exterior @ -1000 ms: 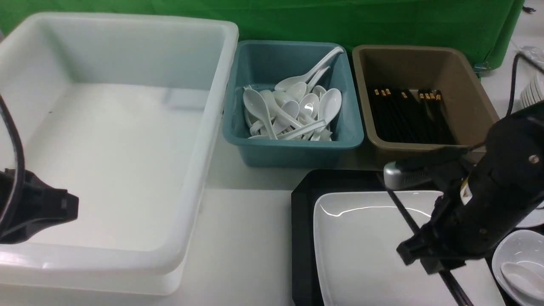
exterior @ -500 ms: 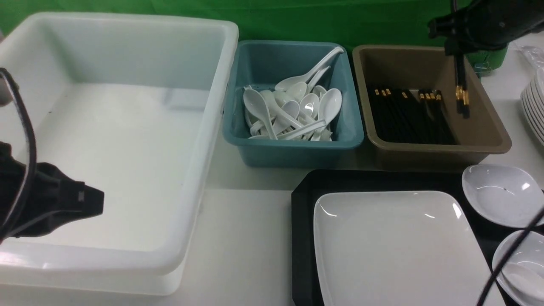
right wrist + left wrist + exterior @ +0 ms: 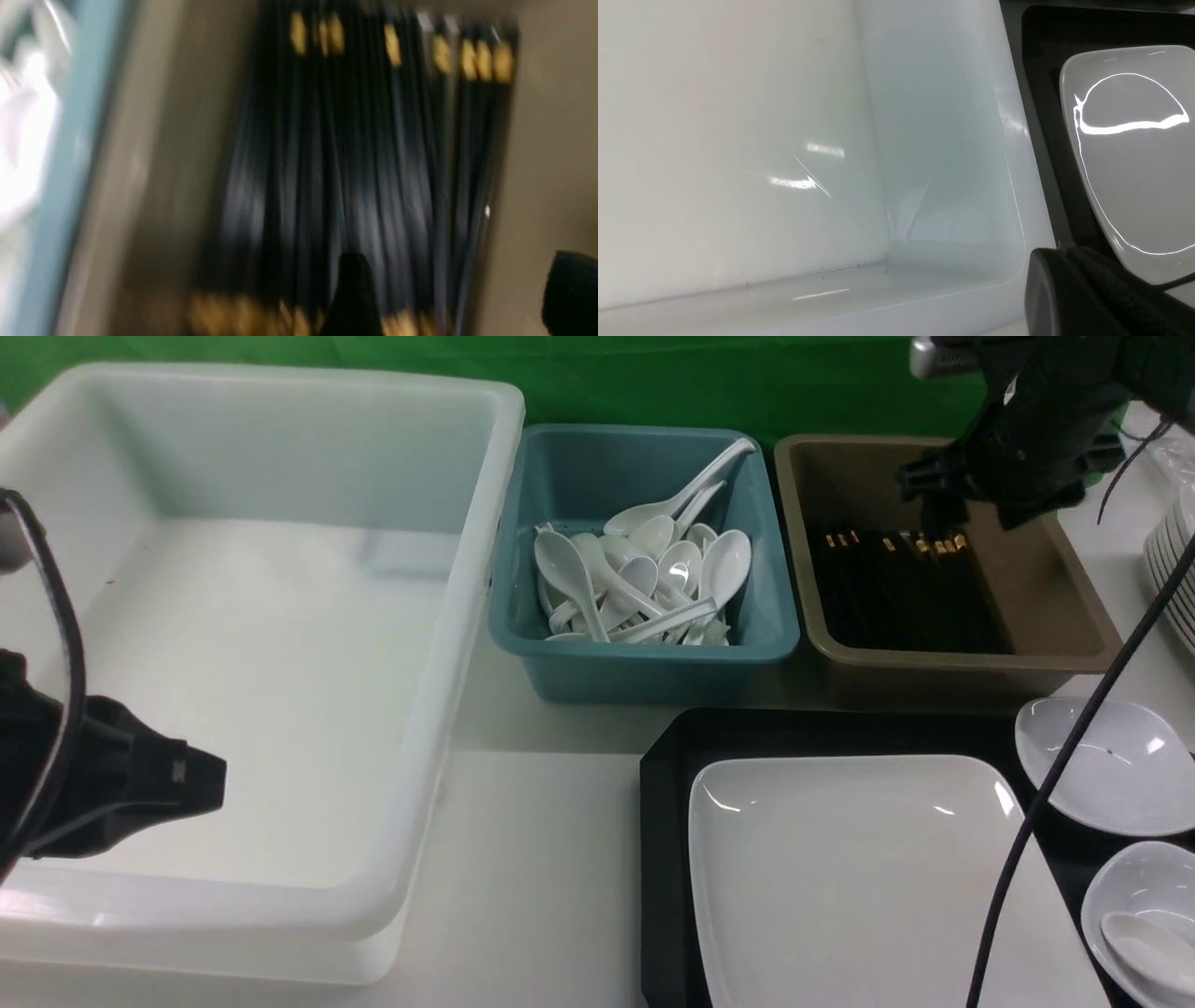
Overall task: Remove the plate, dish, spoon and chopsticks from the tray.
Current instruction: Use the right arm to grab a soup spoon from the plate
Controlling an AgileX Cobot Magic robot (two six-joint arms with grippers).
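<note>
The large white plate (image 3: 840,877) lies on the black tray (image 3: 663,859). It also shows in the left wrist view (image 3: 1134,163). A white spoon (image 3: 1144,943) lies in a small white bowl (image 3: 1120,887) at the tray's right edge, with a second small dish (image 3: 1102,761) behind it. Black chopsticks (image 3: 896,588) lie in the brown bin (image 3: 952,663). I cannot tell the tray's pair from the others. My right gripper (image 3: 971,509) hovers low over them, open and empty (image 3: 460,294). My left gripper (image 3: 201,782) is over the white tub's near edge, shut and empty.
The big white tub (image 3: 448,709) fills the left side. A blue bin (image 3: 644,663) holds several white spoons, between the tub and the brown bin. Stacked round plates (image 3: 1178,551) stand at the far right. A black cable (image 3: 1046,784) hangs across the tray.
My right gripper carried the chopsticks from the tray up over the brown bin, then dropped lower and opened; they no longer hang from it. The left arm has barely moved.
</note>
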